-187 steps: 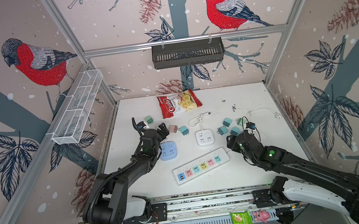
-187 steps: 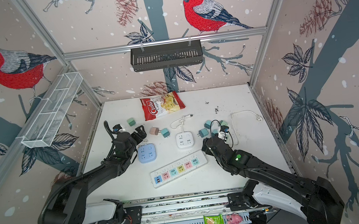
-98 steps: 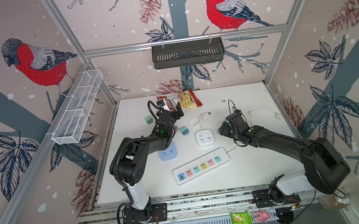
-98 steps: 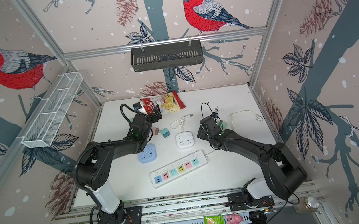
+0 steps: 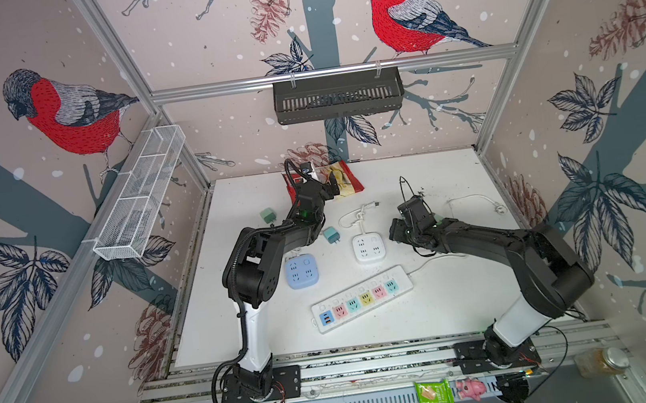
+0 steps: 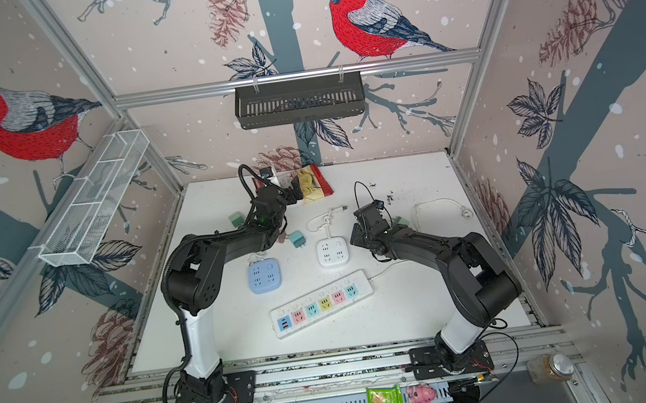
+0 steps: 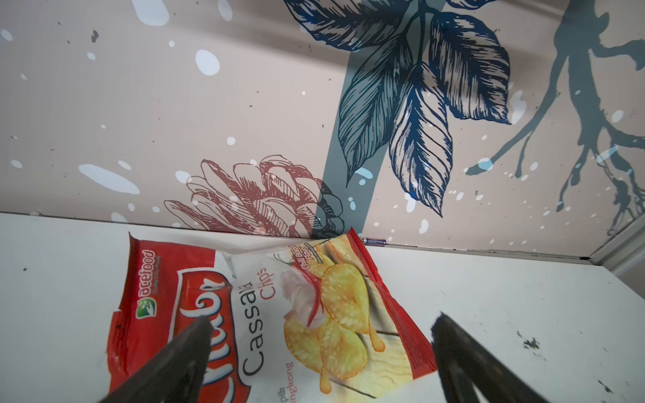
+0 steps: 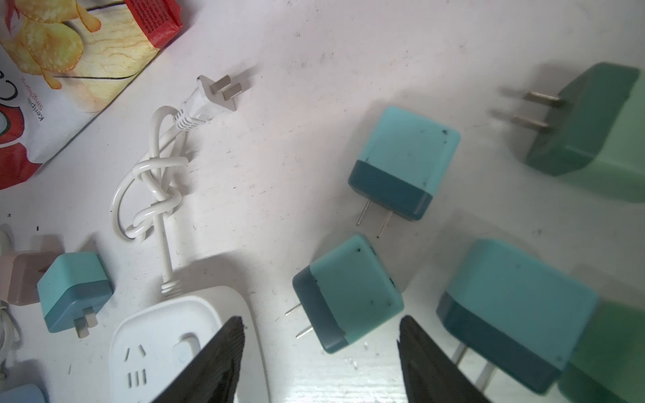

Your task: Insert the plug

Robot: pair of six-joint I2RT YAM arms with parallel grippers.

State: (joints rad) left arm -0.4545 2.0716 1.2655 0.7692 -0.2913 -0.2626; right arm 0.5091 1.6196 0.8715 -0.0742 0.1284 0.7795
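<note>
Right gripper (image 8: pixel 319 319) first: its two dark fingers (image 8: pixel 216 359) stand partway apart, gripping nothing. Just ahead of the gap between the tips, a teal plug (image 8: pixel 349 293) lies flat on the white table (image 8: pixel 314 69). Its two pins point toward the white socket block (image 8: pixel 181 342), and as far as I can see neither finger touches it.

The socket block sits beneath and beside one finger. Its knotted cord (image 8: pixel 153 195) runs away from the tips and ends in a flat cord plug (image 8: pixel 216 94). Past the block, a small teal plug (image 8: pixel 73 289) lies just beside a pink plug (image 8: pixel 21 279).

By the other finger lies a third teal plug (image 8: pixel 516 314). Farther beyond the tips there's a second teal plug (image 8: pixel 401 164), then a green plug (image 8: pixel 593 118).

In both top views the right gripper (image 5: pixel 396 231) (image 6: pixel 355 235) hangs just beside the white socket block (image 5: pixel 369 247). A blue socket block (image 5: pixel 301 270) and a long power strip (image 5: pixel 360 298) lie nearer the robot's base than these fingers.

Now the left gripper (image 7: pixel 323 319): fingers (image 7: pixel 174 363) spread wide, empty. A snack bag (image 7: pixel 265 314) lies below and ahead of them. One finger hangs over its red end, the other is off the bag's edge over bare table, with the patterned back wall (image 7: pixel 244 104) beyond.

From above, the left gripper (image 5: pixel 334 186) (image 6: pixel 298 191) is over that bag at the far edge, well apart from the right fingers and their cluster of plugs.
</note>
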